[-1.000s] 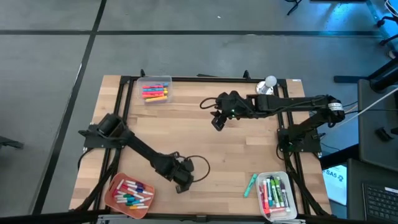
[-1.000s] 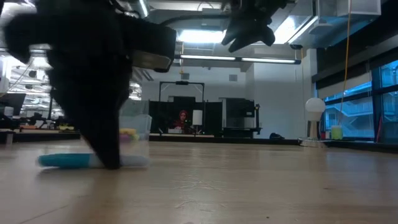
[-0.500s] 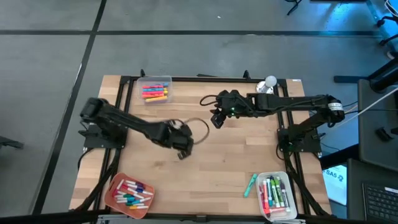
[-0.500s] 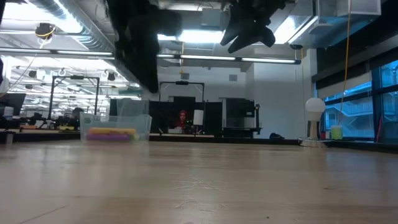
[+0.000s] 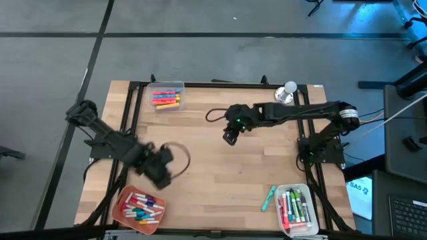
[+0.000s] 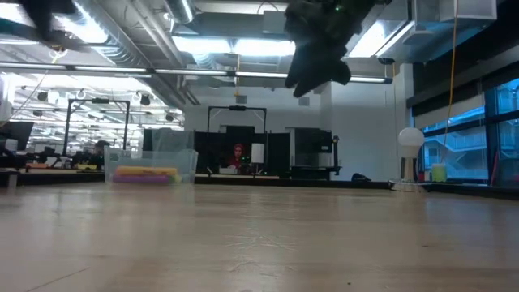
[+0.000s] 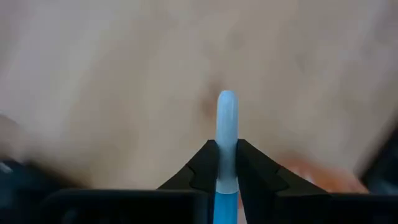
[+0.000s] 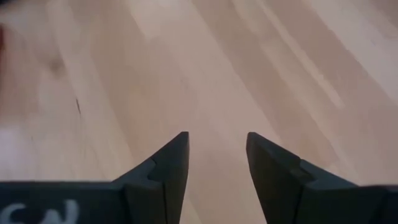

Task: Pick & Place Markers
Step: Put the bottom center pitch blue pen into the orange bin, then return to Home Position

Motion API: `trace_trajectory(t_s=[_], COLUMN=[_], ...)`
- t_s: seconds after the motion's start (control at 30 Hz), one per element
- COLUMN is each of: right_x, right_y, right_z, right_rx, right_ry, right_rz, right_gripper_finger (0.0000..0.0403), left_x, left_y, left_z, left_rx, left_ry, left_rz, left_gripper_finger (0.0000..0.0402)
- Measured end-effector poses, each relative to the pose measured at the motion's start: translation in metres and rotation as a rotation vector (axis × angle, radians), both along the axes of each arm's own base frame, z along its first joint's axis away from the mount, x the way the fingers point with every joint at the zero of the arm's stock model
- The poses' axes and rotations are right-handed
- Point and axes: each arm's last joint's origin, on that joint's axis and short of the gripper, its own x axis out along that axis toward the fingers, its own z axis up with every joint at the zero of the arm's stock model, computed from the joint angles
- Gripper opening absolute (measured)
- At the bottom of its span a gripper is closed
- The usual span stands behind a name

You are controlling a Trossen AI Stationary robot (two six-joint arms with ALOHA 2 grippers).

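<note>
Two grippers | left gripper (image 7: 227, 163) clamped on one blue marker (image 7: 226, 118), above the orange tray (image 5: 123, 197) | right gripper (image 8: 217, 163) spread, empty, over mid-table (image 5: 220, 173) | three marker containers: orange tray, clear bin (image 5: 167, 96), white tray (image 5: 295, 211) | one teal marker (image 5: 269, 198) loose beside white tray

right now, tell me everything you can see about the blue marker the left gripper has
The blue marker is a slim, smooth, plastic-looking stick, light blue at its rounded tip and deeper blue lower down. It is clamped between the two dark fingers of the left gripper, its tip sticking out past them and its rear end hidden. It hangs clear above the wooden table, touching only the fingers.
</note>
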Motion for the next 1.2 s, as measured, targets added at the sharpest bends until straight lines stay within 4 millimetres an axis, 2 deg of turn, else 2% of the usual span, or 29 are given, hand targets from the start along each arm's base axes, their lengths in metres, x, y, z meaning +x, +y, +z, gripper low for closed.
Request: trace_trajectory(t_s=[0.2, 0.33, 0.53, 0.73, 0.83, 0.93, 1.0, 1.1, 1.2], right_x=[0.007, 0.007, -0.006, -0.016, -0.017, -0.020, -0.019, -0.019, -0.016], right_y=[0.007, 0.013, 0.028, 0.036, 0.039, 0.042, 0.043, 0.043, 0.042], right_z=[-0.011, -0.015, -0.011, -0.008, -0.010, -0.017, -0.018, -0.018, -0.019], right_rx=[-0.051, -0.023, -0.051, -0.101, -0.070, -0.084, -0.108, -0.121, -0.165], right_ry=[0.049, 0.078, 0.154, 0.211, 0.228, 0.258, 0.261, 0.258, 0.257], right_rz=[0.122, 0.203, 0.251, 0.246, 0.371, 0.580, 0.666, 0.688, 0.695], right_gripper_finger=[0.0161, 0.0161, 0.0161, 0.0161, 0.0161, 0.0161, 0.0161, 0.0161, 0.0161], left_x=[-0.031, -0.041, -0.043, -0.044, -0.038, -0.018, -0.002, 0.015, 0.026], left_y=[-0.049, -0.074, -0.098, -0.110, -0.104, -0.083, -0.063, -0.028, 0.009], left_z=[-0.006, -0.015, -0.029, -0.044, -0.047, -0.041, -0.031, -0.015, 0.002], left_rx=[-0.134, -0.180, -0.228, -0.207, -0.182, -0.155, -0.128, -0.029, 0.152], left_ry=[0.071, 0.071, 0.126, 0.183, 0.200, 0.125, 0.034, -0.082, -0.214], left_rz=[-0.037, -0.014, -0.114, -0.132, -0.067, 0.032, 0.017, -0.044, -0.041], left_gripper_finger=[0.0050, 0.0049, 0.0074, 0.0121, 0.0143, 0.0154, 0.0156, 0.0151, 0.0143])
